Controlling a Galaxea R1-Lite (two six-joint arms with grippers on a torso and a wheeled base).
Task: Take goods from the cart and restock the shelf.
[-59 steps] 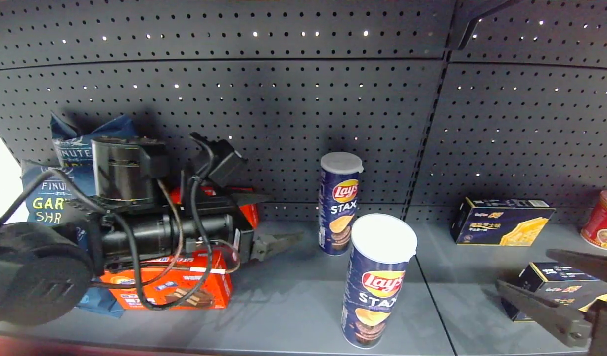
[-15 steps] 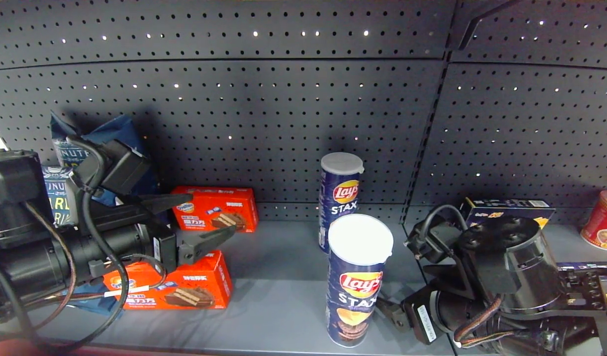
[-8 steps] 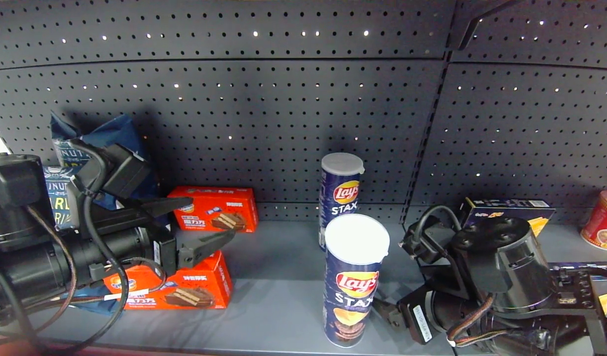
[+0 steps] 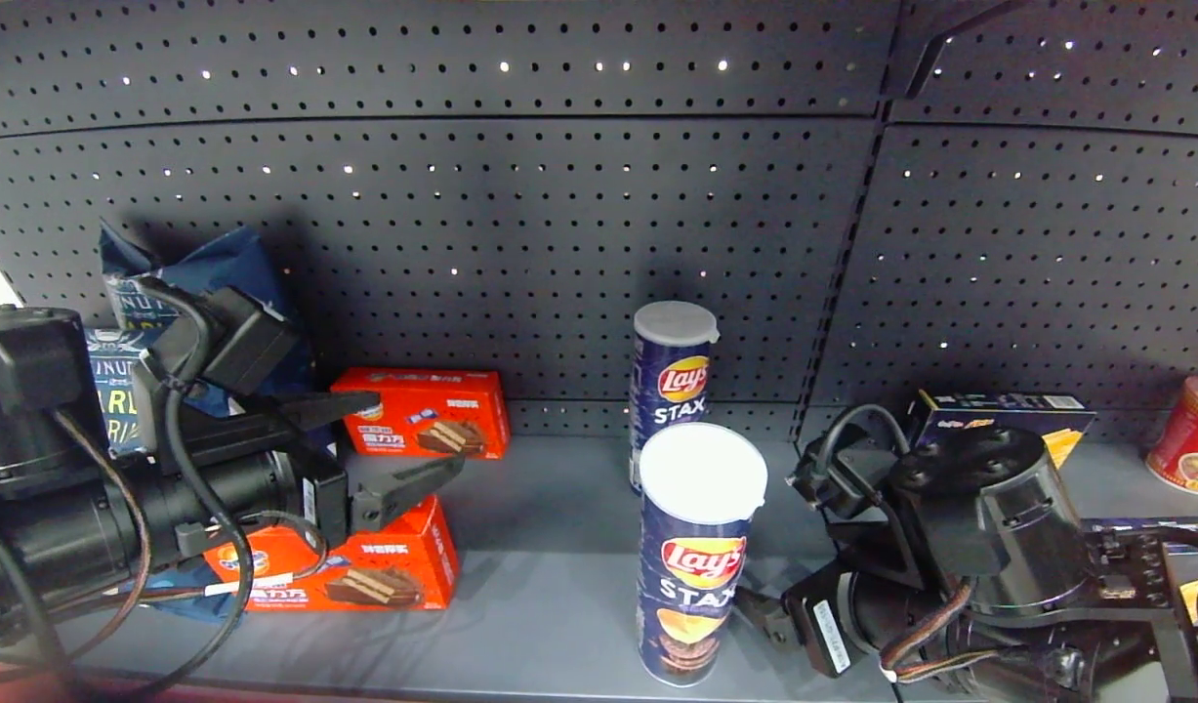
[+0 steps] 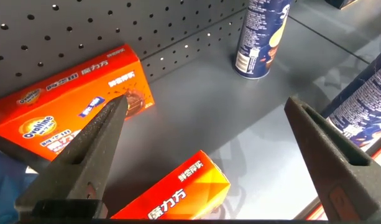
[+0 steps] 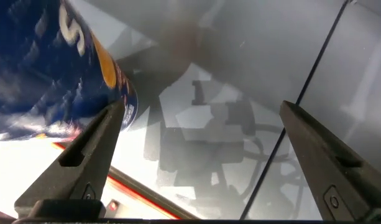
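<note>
**Shelf bay, read left to right.** At far left, crinkled dark-blue snack bags lean on the perforated dark-grey back panel, partly covered by the left arm. The left gripper hangs above the flat grey metal shelf with its jaws spread wide and nothing between them. Judged from this pose, it is parked clear of the goods.

Below it lie two flat orange cardboard wafer boxes, one at the back and one near the front edge. They sit label-forward, presumably so that they face the shopper. Cables cross the front box's left end.

At centre, a tall dark-blue crisp can with a pale lid stands upright by the panel. An identical can with a white lid stands directly in front of it, near the shelf's front edge. This is the item being stocked, apparently placed to form a front-to-back row, and it hides the rear can's base.

The right gripper sits low beside this can's foot with its jaws apart and gripping nothing. One finger lies just beside the can wall, and contact cannot be judged.

Farther right, a dark-blue and yellow carton is partly masked by the right wrist. A red printed cup is cut off at the frame edge.
</note>
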